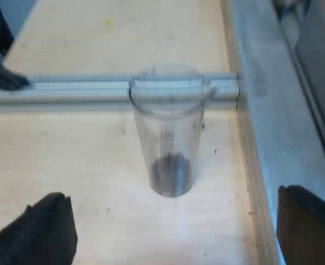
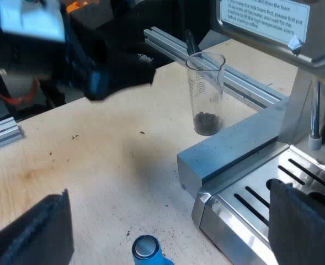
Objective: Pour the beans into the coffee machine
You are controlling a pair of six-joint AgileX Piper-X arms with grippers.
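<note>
You have one measuring glass (image 1: 168, 138) holding a single small heap of beans (image 2: 207, 122), the beans themselves too many and too close together to count. You also have one espresso machine (image 2: 303, 88) with one printed label (image 2: 261, 19) and one metal wand (image 2: 315, 118), one blue tamper (image 2: 147, 249) and two aluminium rails (image 2: 245, 88). You can count two grippers, the left gripper (image 1: 171, 193) and the right gripper (image 2: 168, 190), each with two black fingers (image 1: 46, 226).

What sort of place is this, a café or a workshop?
Likely a lab workbench, not a café: a plywood table with aluminium rails, an espresso machine, and a measuring glass holding a few beans.
</note>
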